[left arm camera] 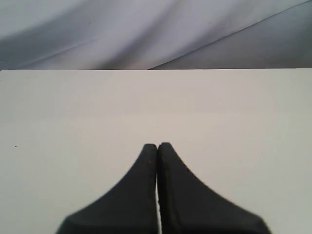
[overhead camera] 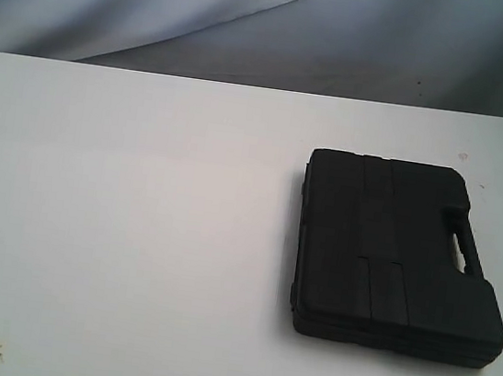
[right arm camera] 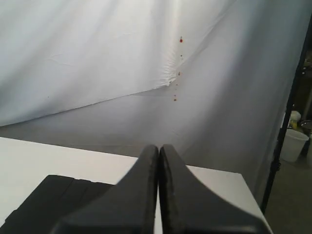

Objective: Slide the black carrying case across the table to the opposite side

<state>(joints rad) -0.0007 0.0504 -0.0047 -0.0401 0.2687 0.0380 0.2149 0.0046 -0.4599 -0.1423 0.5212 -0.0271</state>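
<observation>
1. Right tool (right arm camera: 158, 148): its fingers are pressed together with nothing between them. In the right wrist view it hangs above the black carrying case (right arm camera: 53, 200) without touching it. Leave the fingers together; a pushing job needs a blunt, stiff contact face, not a grip.

2. Left tool (left arm camera: 157, 146): fingers likewise together and empty, over bare worktop (left arm camera: 156, 107). No case shows in the left wrist view, so this arm is judged to be well apart from the job.

3. Carrying case (overhead camera: 396, 253): it lies flat with its ribbed lid up, on the right side of the worktop (overhead camera: 117, 226) in the exterior view, near that edge. The handle slot (overhead camera: 464, 248) runs along the side facing right (the side away from the open surface).

4. Recommended approach: lower the right tool beside the handle edge, tips just clear of the worktop, and press low and near the middle of that edge. An off-centre push will probably turn the case instead of sliding it straight.

5. Push slowly toward the left, across the open surface. Neither arm appears in the exterior view, so clearance cannot be confirmed there.
</observation>
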